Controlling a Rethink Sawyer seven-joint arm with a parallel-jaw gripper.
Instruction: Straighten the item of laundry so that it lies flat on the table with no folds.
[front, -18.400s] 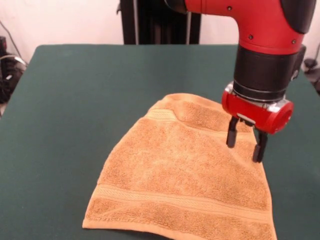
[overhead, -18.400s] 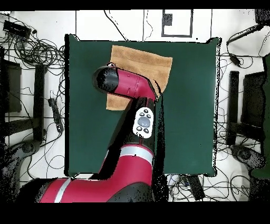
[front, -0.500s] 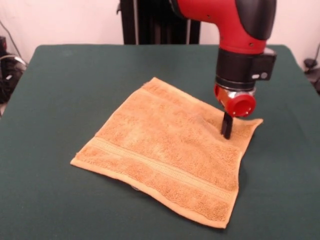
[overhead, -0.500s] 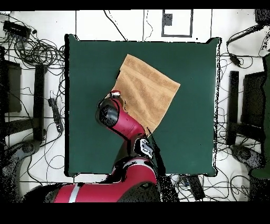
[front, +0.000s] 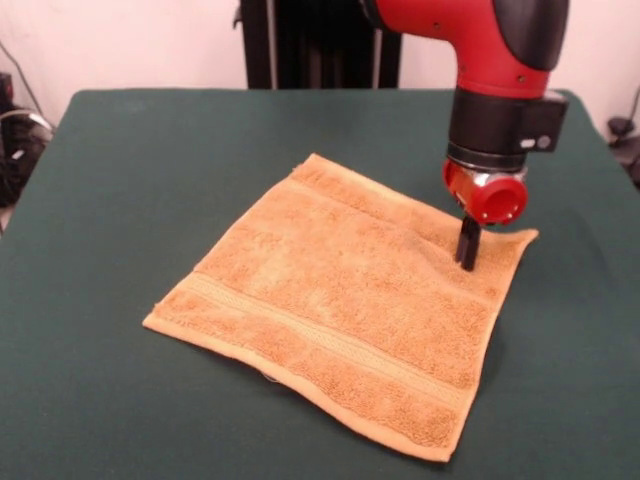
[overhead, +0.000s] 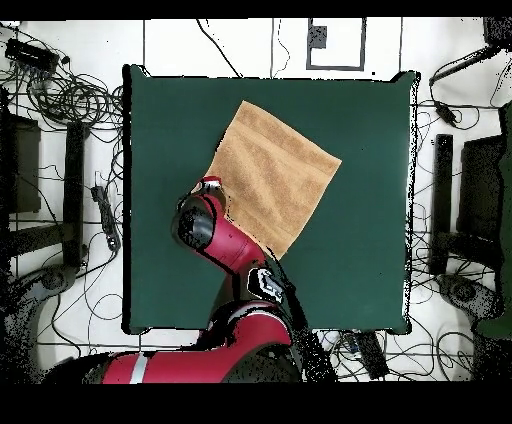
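Comes down from the red and black arm (front: 495, 60) as a claw (front: 467, 262) held upright, tip set on or just above the golden-orange towel (front: 340, 300), close inside one corner. Cannot tell how far open: shows in the front view only as a single dark bar, perhaps edge-on to the camera, and in the overhead view sits hidden under the arm's own bulk (overhead: 210, 230). Cannot tell either whether any cloth is pinched, though a soft ridge shows beside the tip. Finds the towel spread out from the claw across the dark green table (front: 120, 180), most of the cloth lying away from the tip toward the camera and to the side opposite the nearby corner, well clear of every table edge. Reads from above as a near-square turned diamond-wise (overhead: 275, 180), four corners out, no flap doubled over. Looks close to done, then, judging by how things lie: hems and woven band run straight, with only a slight rise along the edge nearest the camera and the soft ridge by the tip. Seems placed at the corner for a reason, since a corner is where a short outward drag takes up the last slack without bunching the middle. Calls next, probably, for a plain lift away; risks dragging that corner back into a fold if cloth is caught.
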